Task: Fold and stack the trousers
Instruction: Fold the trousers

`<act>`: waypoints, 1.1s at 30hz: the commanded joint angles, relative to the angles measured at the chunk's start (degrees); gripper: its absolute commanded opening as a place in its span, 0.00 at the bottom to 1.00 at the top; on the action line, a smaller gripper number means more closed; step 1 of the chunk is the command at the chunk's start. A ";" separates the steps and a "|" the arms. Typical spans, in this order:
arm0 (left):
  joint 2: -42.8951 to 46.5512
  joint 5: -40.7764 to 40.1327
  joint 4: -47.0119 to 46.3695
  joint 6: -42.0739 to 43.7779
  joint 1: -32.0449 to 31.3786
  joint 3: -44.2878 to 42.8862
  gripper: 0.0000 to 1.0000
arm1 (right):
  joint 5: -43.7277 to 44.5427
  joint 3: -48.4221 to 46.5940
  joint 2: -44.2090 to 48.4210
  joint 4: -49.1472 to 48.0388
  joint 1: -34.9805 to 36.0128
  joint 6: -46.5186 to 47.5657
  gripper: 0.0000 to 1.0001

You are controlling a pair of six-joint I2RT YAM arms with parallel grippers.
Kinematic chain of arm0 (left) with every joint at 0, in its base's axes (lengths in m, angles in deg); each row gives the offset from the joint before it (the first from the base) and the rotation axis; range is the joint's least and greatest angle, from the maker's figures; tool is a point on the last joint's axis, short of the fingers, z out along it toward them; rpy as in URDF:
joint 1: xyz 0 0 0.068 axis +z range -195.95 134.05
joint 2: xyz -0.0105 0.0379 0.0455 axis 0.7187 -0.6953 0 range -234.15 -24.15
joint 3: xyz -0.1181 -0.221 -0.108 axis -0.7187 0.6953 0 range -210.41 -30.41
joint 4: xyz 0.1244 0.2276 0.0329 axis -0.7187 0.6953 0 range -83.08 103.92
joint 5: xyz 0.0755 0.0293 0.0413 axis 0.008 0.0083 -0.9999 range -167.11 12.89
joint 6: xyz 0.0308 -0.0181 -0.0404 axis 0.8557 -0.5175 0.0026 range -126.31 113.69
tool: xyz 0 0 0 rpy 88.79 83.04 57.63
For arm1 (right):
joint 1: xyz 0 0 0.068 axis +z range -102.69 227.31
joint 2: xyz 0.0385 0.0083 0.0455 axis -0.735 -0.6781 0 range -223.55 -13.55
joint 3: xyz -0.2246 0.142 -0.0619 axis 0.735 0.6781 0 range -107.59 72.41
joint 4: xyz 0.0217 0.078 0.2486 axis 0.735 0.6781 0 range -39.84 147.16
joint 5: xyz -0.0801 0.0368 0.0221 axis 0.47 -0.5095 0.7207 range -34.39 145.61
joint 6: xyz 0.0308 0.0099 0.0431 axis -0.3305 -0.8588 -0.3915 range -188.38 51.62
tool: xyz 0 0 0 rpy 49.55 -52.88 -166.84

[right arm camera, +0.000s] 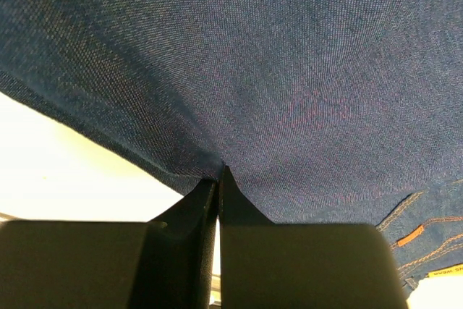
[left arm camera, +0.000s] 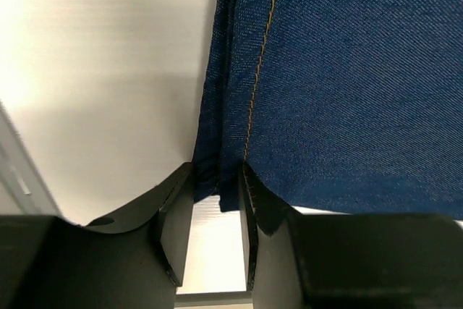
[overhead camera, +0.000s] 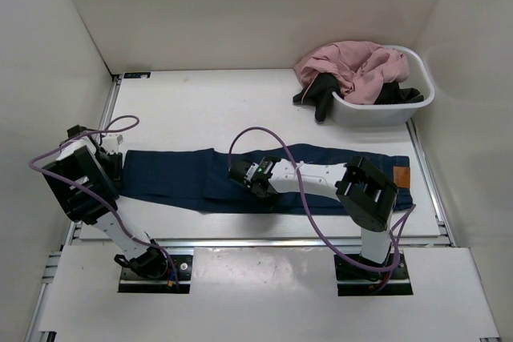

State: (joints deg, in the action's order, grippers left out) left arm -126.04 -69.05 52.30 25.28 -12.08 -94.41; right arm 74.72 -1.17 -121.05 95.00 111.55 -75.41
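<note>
The dark navy trousers [overhead camera: 172, 175] lie flat and lengthwise across the table, legs to the left, waistband with tan patch [overhead camera: 401, 175] to the right. My left gripper [overhead camera: 112, 164] is at the leg hems. In the left wrist view it [left arm camera: 217, 175] is part open at the hem edge of the trousers [left arm camera: 347, 70], with denim between the tips. My right gripper [overhead camera: 242, 175] is at the middle of the trousers near their front edge. In the right wrist view it [right arm camera: 218, 171] is shut, pinching a fold of denim [right arm camera: 275, 70]. Orange pocket stitching [right arm camera: 412, 235] shows at lower right.
A grey basket [overhead camera: 385, 111] stands at the back right, holding a pink garment [overhead camera: 353, 66] and a black garment [overhead camera: 321, 94] that hangs over its left rim. White walls close in the table on the left, right and back.
</note>
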 commanded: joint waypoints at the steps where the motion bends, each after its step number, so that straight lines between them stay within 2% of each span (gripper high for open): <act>1: 2.21 5.31 2.69 -1.45 -0.21 -0.06 0.41 | -0.31 0.46 -1.04 1.30 0.26 0.00 0.00; 5: 2.74 3.73 3.22 -1.45 -0.21 0.46 0.32 | 0.22 0.46 -1.04 1.30 0.26 0.00 0.00; 7: 4.58 2.85 3.22 -1.45 -0.21 0.46 0.32 | 0.22 0.46 -1.04 1.83 0.26 0.00 0.00; 10: 8.89 0.74 1.99 -1.45 -0.21 0.46 0.39 | 0.22 0.98 -1.04 1.83 0.26 0.00 0.00; 16: 14.34 -1.37 1.20 -2.06 -1.69 3.79 0.40 | 0.22 1.51 -1.57 1.83 0.26 0.00 0.00; 21: 13.03 -4.54 0.59 -2.14 -2.23 7.31 0.40 | 0.22 1.51 -1.57 1.83 0.26 0.52 0.00; 33: 9.07 -7.53 -1.70 -2.85 -2.23 5.82 0.47 | -0.31 2.04 -1.57 1.83 0.26 0.00 0.00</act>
State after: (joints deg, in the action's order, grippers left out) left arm -117.71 -74.98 52.41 22.88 -14.26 -87.27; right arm 74.75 0.20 -122.06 95.13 111.55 -75.43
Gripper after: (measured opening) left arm 0.462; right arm 0.004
